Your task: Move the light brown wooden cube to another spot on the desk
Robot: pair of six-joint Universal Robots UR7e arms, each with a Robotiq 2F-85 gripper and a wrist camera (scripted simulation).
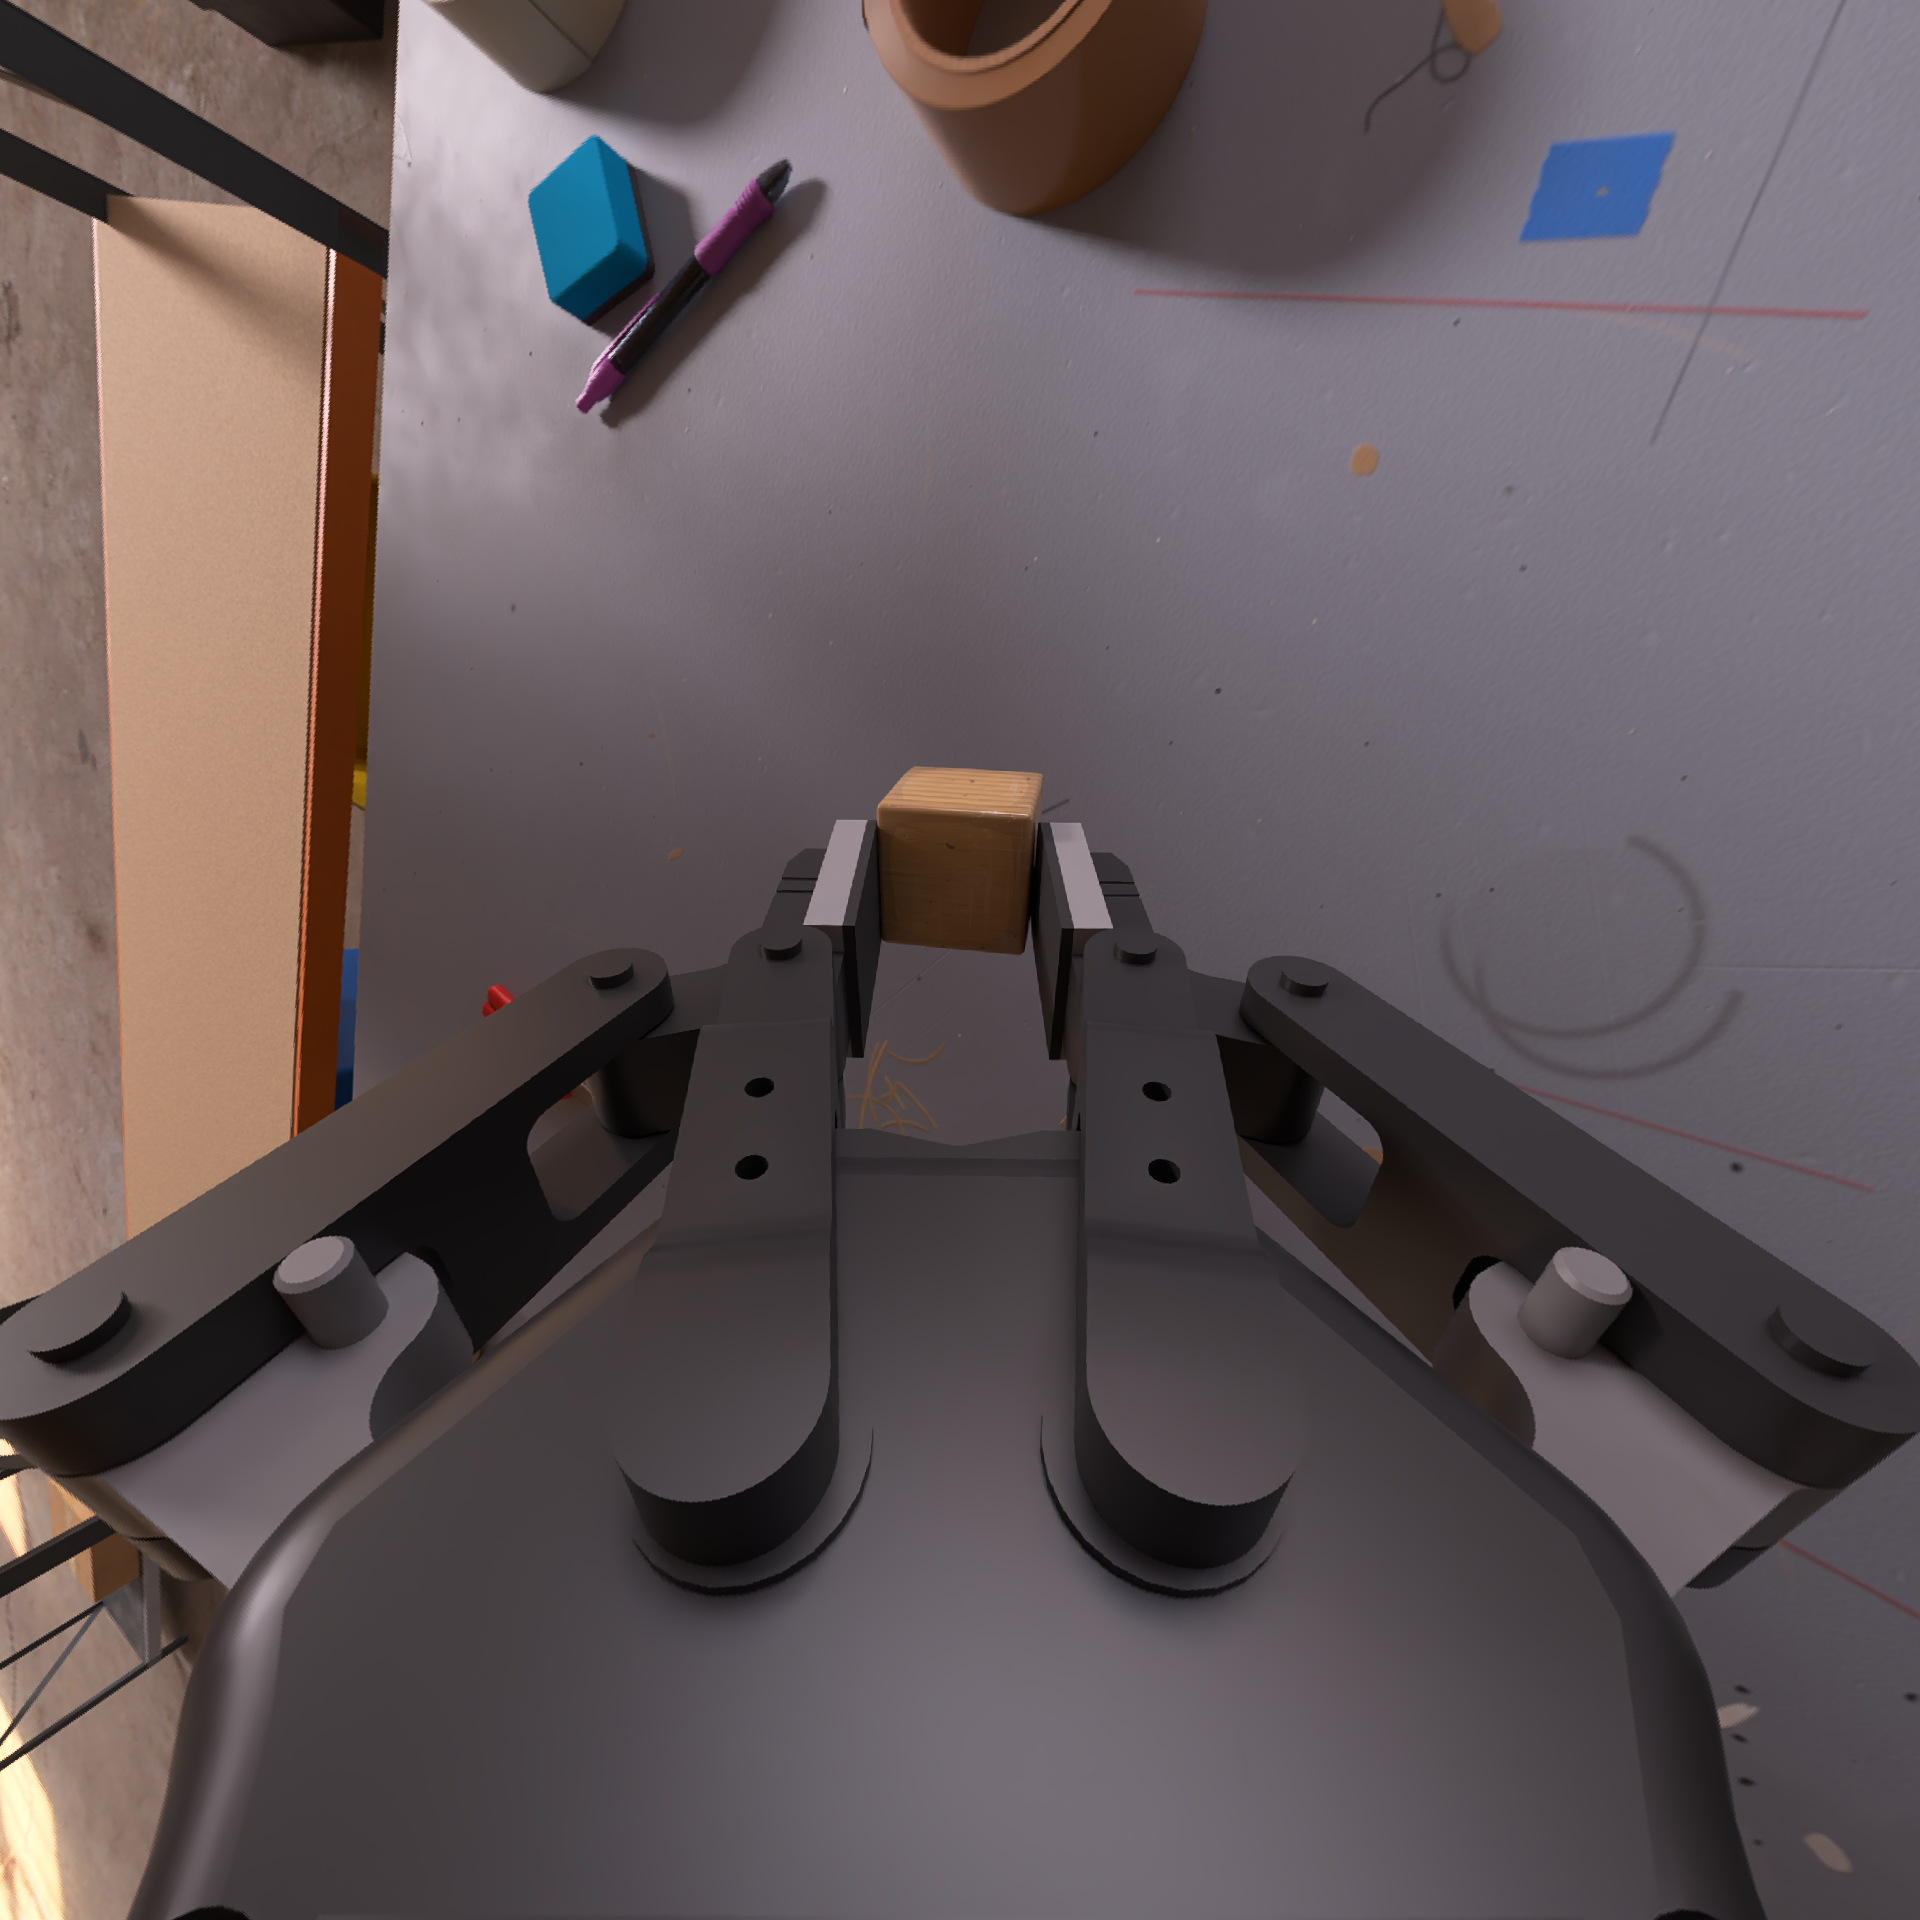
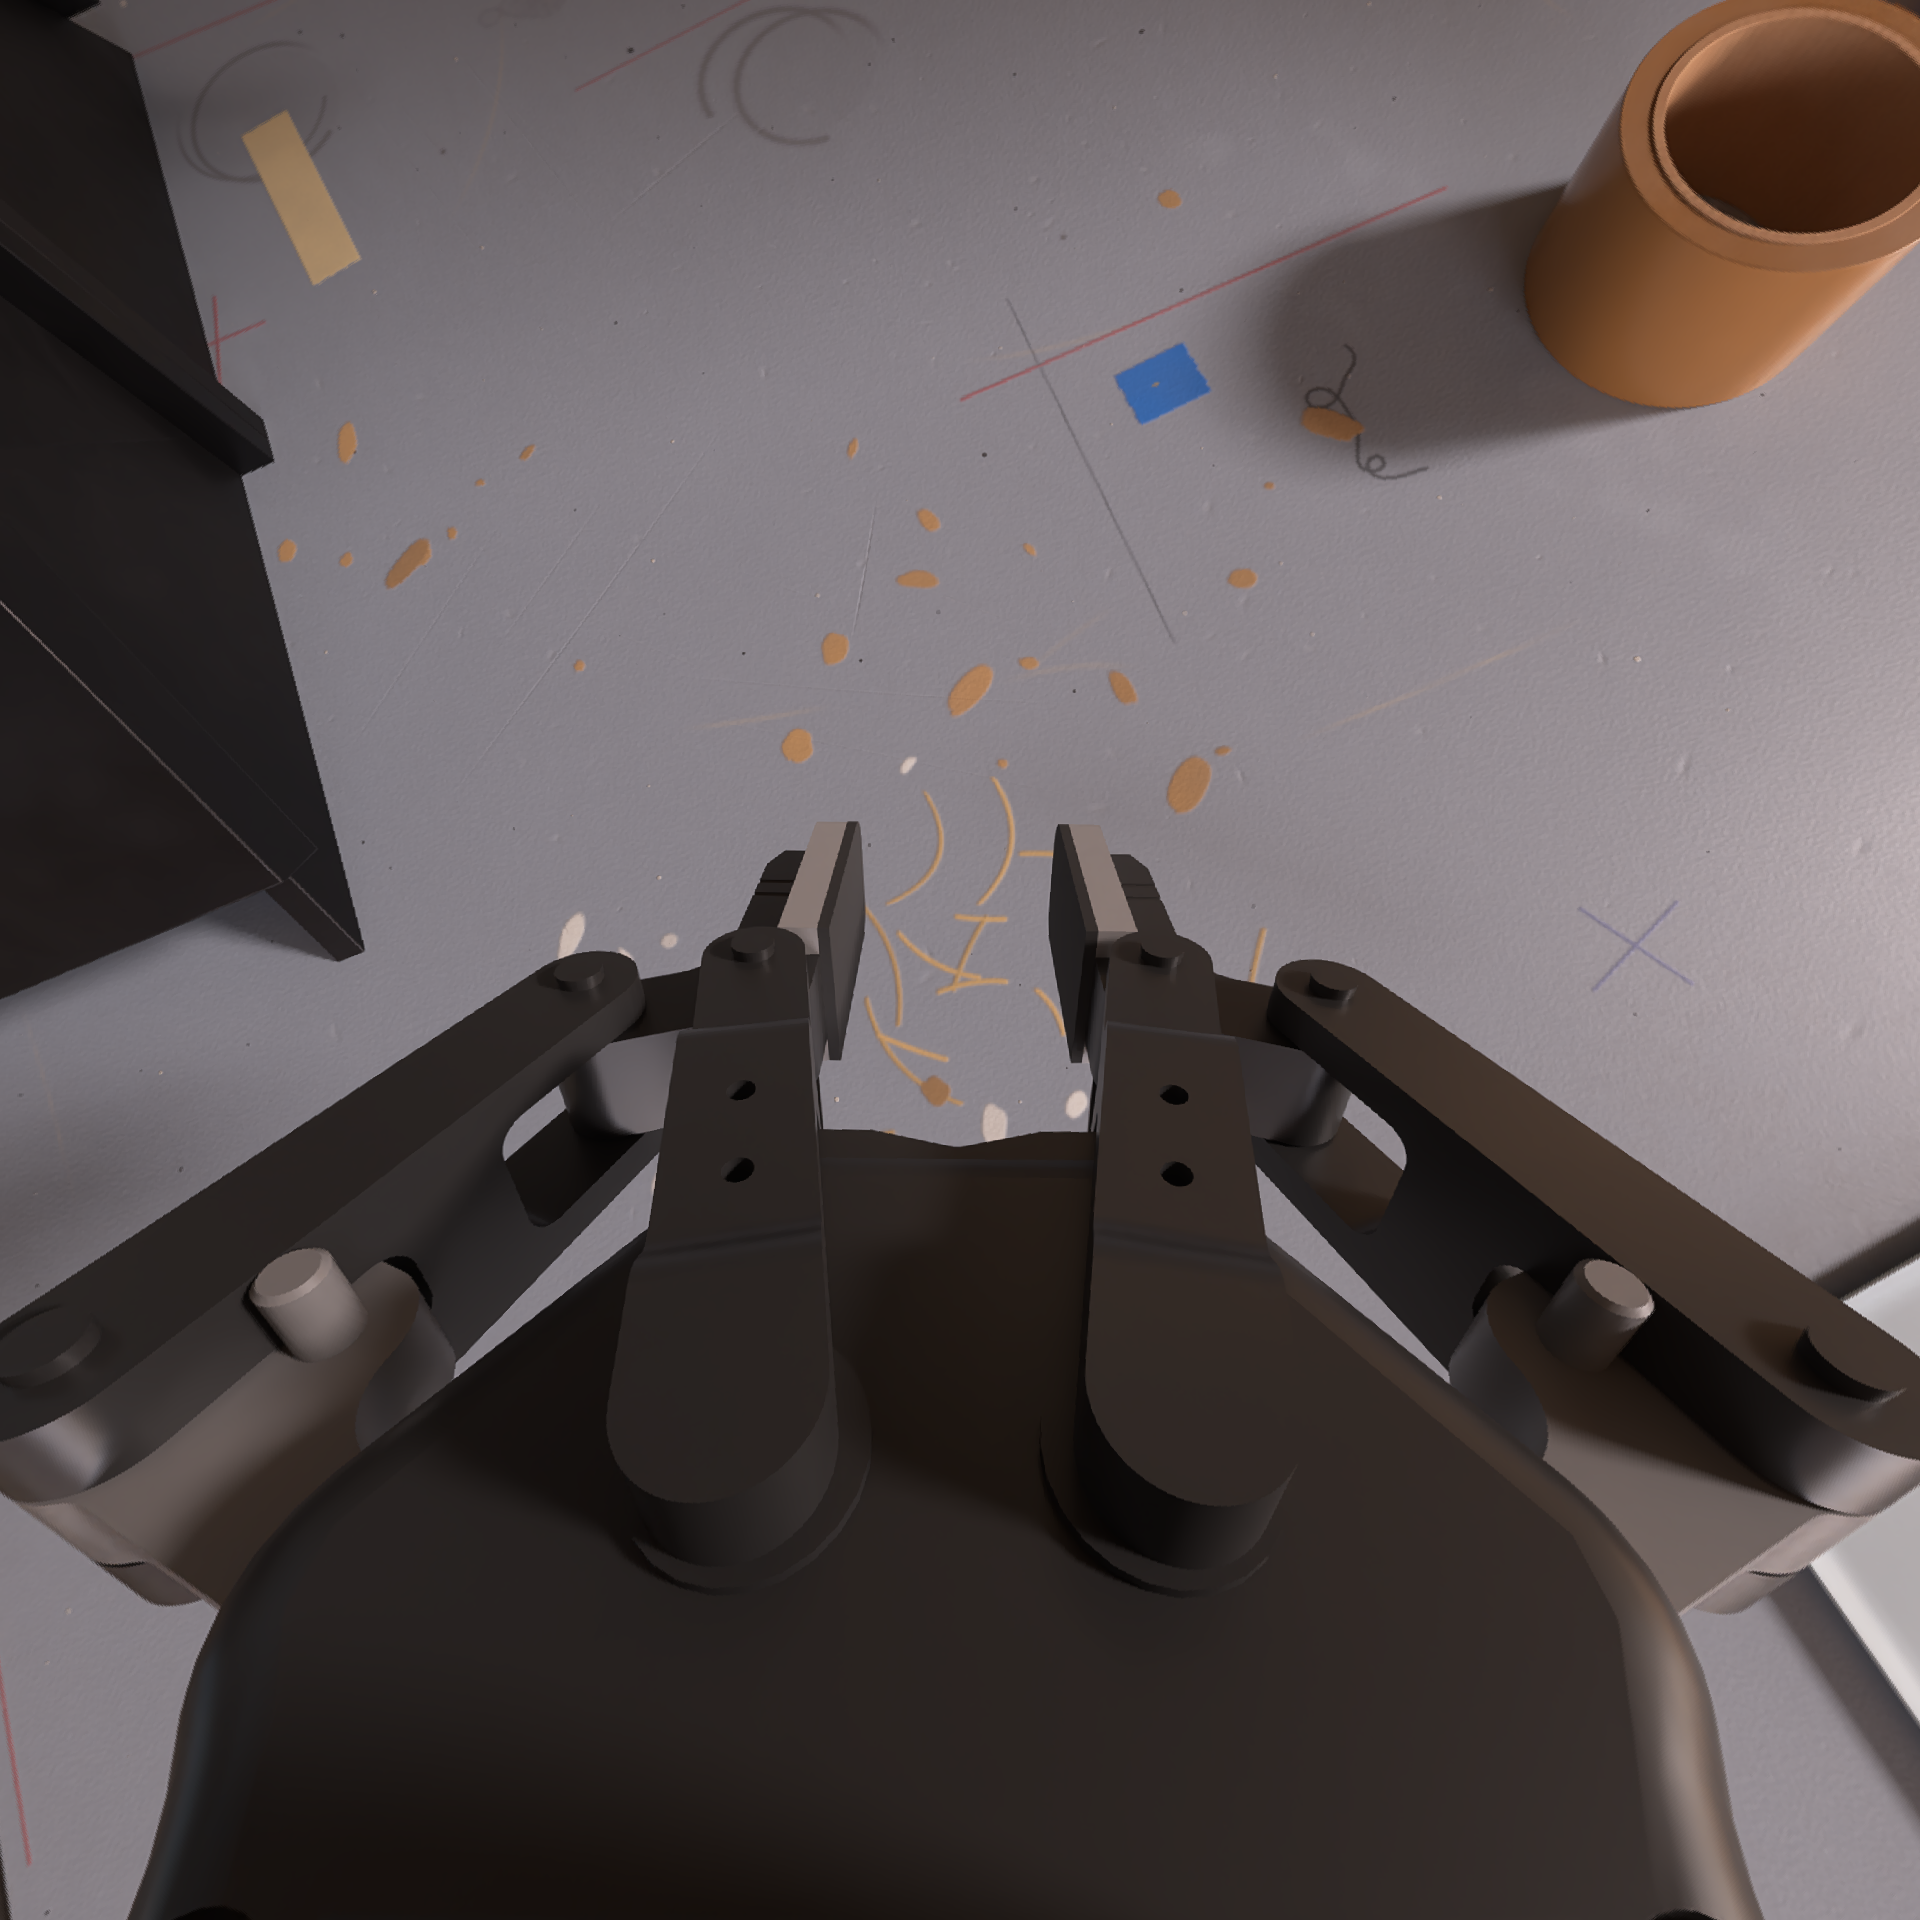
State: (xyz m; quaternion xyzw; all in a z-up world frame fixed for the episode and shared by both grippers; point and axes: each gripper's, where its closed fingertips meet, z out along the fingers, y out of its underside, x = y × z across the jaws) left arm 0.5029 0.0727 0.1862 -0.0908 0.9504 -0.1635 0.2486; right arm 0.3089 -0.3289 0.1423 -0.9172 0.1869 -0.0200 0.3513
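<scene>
The wooden cube (image 1: 958, 873) sits clamped between the fingertips of the left gripper (image 1: 956, 883), above the grey desk (image 1: 1143, 623), well short of the brown pot (image 1: 1029, 94). Judging by the faint shadow, it is lifted. Carry it level, grip firm, toward bare desk away from the pot, pen (image 1: 686, 281) and eraser (image 1: 590, 227). The right gripper (image 2: 958, 904) hangs parted and empty

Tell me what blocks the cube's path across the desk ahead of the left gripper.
Nothing nearby does. The cube sits between the left gripper's fingers with bare desk ahead. The eraser, pen and brown pot lie far off.
</scene>
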